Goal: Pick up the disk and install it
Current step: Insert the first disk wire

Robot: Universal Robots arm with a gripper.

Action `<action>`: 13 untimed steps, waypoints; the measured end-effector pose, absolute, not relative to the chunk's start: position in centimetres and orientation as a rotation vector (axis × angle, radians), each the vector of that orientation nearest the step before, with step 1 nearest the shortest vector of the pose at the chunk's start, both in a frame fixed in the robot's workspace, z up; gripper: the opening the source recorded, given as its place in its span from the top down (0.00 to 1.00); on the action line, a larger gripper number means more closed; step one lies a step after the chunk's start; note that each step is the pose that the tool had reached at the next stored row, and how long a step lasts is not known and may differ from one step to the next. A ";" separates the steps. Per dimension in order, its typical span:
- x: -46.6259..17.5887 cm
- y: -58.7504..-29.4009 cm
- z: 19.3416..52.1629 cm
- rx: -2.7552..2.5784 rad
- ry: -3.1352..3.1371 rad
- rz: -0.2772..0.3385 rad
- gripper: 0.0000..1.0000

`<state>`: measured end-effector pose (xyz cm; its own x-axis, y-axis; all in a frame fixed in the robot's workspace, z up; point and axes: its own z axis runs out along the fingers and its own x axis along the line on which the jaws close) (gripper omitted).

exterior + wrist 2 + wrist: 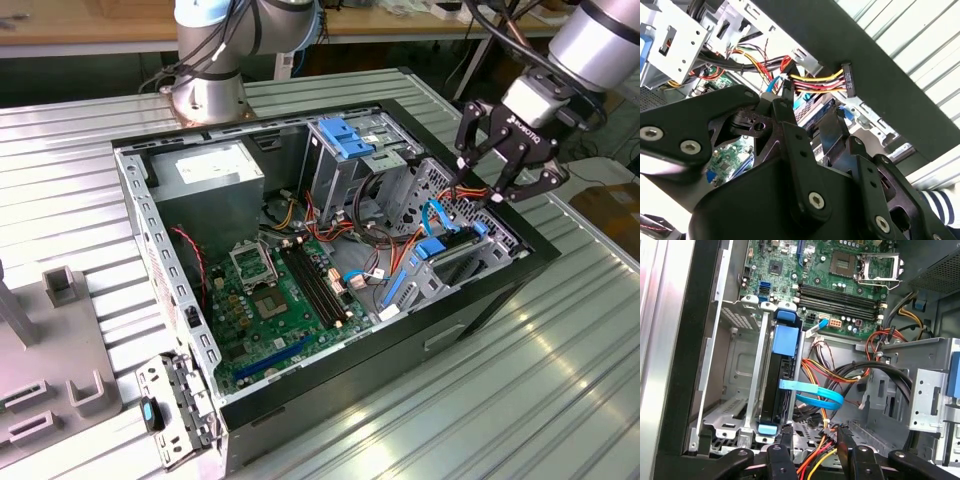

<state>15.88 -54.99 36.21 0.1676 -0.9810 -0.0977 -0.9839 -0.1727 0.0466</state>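
Observation:
The disk [781, 380] stands on edge in a slot of the metal drive cage at the case's front corner, its blue carrier rail [788, 335] showing at the end nearest the motherboard. In the exterior view the disk [441, 252] sits low in that cage, at the view's right. My gripper [484, 188] hangs just above the cage, a little clear of the disk, with its fingers apart and nothing clamped. In the first wrist view the gripper [814, 439] has red, orange and yellow wires [816, 462] running between its fingers. The second wrist view has the gripper [812, 107] near a black power connector [847, 79].
The open computer case [170, 300] lies on a ribbed metal table. Inside are the motherboard [275, 300], a power supply [205, 175] and a tall bay topped by a blue bracket [345, 138]. A thin blue cable [815, 396] loops beside the disk. Grey fixtures [60, 290] stand at the exterior view's left. A striped sleeve [940, 206] is nearby.

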 end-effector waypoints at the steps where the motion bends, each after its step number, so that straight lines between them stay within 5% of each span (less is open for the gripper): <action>1: 15.9 -55.0 36.3 -2.380 2.003 0.163 0.52; 13: 17.4 -55.0 36.8 -2.381 2.001 0.163 0.52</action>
